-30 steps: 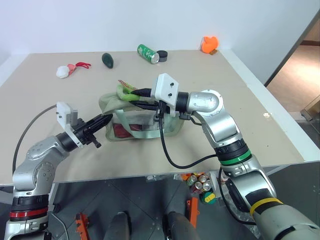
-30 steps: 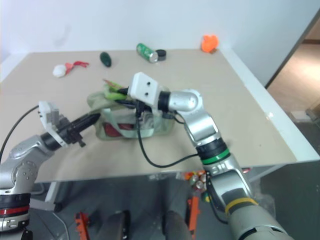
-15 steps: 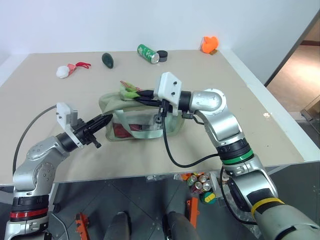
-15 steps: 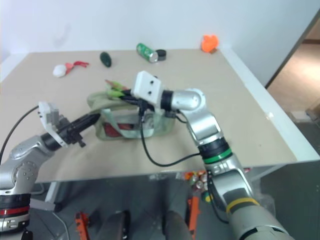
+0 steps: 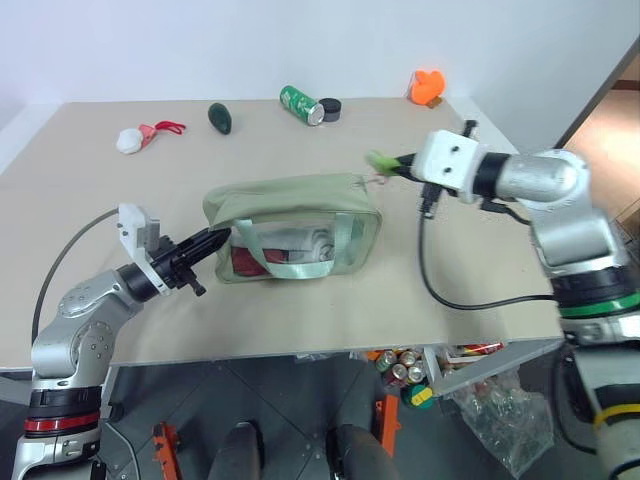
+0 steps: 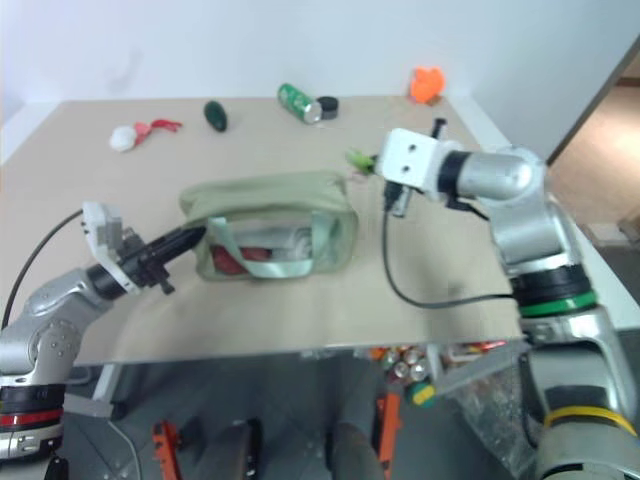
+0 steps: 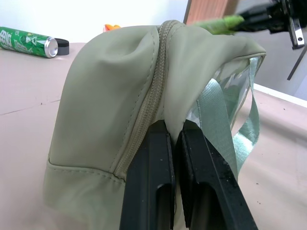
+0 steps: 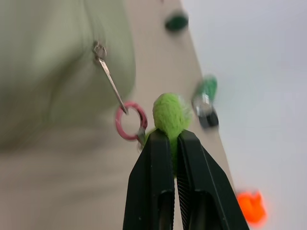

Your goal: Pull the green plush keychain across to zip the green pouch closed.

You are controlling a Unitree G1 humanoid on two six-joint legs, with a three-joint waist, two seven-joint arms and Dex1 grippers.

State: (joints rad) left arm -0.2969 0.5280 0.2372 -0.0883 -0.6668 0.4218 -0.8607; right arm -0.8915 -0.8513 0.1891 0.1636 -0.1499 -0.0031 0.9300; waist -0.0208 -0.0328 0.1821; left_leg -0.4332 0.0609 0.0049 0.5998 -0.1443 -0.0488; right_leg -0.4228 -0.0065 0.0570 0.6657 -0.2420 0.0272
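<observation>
The right pincer (image 5: 392,164) is clenched on the green plush keychain (image 8: 171,114), its two black fingers (image 8: 154,187) pressed together around the fuzzy lime body, held above the tabletop (image 5: 480,270) just past the right end of the green pouch (image 5: 290,228); a pinkish-red ring (image 8: 129,120) hangs at the keychain's end and a thin metal link runs from it to the zipper pull at the pouch's right end; the zipper along the top of the pouch looks drawn shut from end to end; the left pincer (image 5: 218,239) is clenched on the fabric at the pouch's left end, right beside the zipper seam, as the left wrist view shows; the pouch sits near the middle of the tabletop, its clear window facing the robot with red and white contents behind it and a pale green strap handle (image 5: 300,262) draped across the front; along the far edge lie a white plush with red cord (image 5: 132,139), a dark green avocado-shaped object (image 5: 220,118), a green can (image 5: 299,104) on its side with a small black cap (image 5: 330,106) beside it, and an orange toy (image 5: 428,87).
</observation>
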